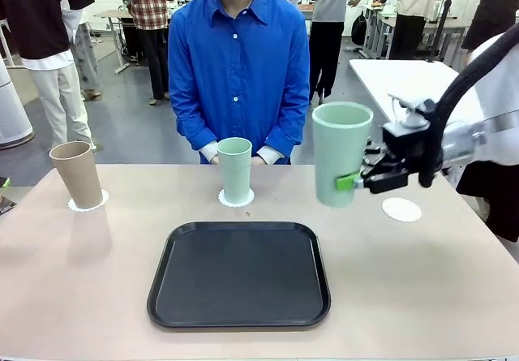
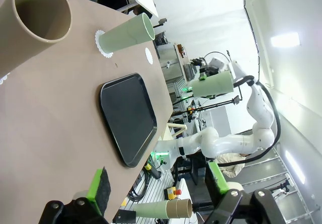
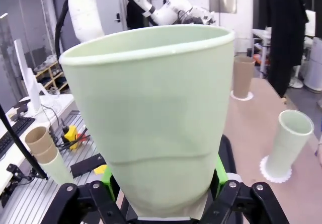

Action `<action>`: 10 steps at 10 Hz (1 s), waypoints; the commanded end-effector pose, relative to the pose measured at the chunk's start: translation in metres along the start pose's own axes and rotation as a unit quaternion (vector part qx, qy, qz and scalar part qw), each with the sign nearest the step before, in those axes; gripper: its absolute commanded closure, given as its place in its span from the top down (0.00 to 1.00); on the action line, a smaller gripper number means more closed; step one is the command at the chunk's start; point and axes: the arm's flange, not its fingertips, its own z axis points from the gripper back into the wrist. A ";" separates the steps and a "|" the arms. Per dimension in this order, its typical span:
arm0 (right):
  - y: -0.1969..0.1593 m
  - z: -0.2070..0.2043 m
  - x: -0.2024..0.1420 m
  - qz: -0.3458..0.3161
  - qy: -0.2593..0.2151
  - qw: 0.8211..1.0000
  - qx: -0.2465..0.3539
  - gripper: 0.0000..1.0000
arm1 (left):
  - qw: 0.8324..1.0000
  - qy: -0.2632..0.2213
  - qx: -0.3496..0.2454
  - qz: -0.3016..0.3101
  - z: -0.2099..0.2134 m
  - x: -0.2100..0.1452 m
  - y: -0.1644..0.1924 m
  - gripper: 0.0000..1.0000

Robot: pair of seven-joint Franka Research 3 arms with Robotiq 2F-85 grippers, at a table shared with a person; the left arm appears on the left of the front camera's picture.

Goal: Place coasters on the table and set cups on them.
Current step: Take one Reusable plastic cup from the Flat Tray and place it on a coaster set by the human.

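Note:
My right gripper (image 1: 357, 181) is shut on a pale mint cup (image 1: 340, 154), upright in the air above the table (image 1: 422, 280) and just left of an empty coaster (image 1: 401, 209). In the right wrist view this cup (image 3: 151, 113) sits between the green pads. A tan cup (image 1: 77, 173) stands on a coaster (image 1: 87, 205) at the far left. Another mint cup (image 1: 235, 169) stands on a coaster (image 1: 236, 199) in front of the person. My left gripper (image 2: 156, 189) is open and holds nothing, off the table's left end, looking along the tabletop past the tan cup (image 2: 35, 22).
A black tray (image 1: 239, 273) lies bare at the table's front centre. A person in a blue shirt (image 1: 239, 61) stands at the far edge with both hands behind the middle cup. A white table (image 1: 405, 77) stands at the back right.

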 end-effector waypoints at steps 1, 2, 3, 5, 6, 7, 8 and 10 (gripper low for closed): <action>0.015 -0.002 0.008 -0.008 -0.020 0.999 -0.029 0.32 | 1.000 0.000 -0.004 -0.003 0.002 0.000 -0.003 1.00; 0.016 -0.001 0.007 -0.008 -0.022 0.999 -0.026 0.32 | 1.000 0.000 -0.004 -0.003 0.002 0.000 -0.003 1.00; 0.017 -0.001 0.003 -0.018 -0.018 0.999 -0.039 0.32 | 1.000 0.000 -0.004 -0.003 0.002 0.000 -0.003 1.00; 0.012 0.007 0.017 0.004 -0.008 1.000 -0.018 0.32 | 1.000 0.000 -0.004 -0.003 0.002 0.000 -0.003 1.00; 0.012 0.007 0.017 0.004 -0.008 1.000 -0.018 0.32 | 1.000 0.000 -0.004 -0.003 0.002 0.000 -0.003 1.00; 0.012 0.007 0.017 0.004 -0.008 1.000 -0.018 0.32 | 1.000 0.000 -0.004 -0.003 0.002 0.000 -0.003 1.00; 0.014 0.007 0.014 0.002 -0.007 1.000 -0.021 0.83 | 1.000 0.000 -0.004 -0.003 0.002 0.000 -0.003 1.00; -0.043 0.061 0.000 -0.020 -0.026 0.996 -0.086 0.83 | 1.000 0.000 -0.004 -0.003 0.002 0.000 -0.003 1.00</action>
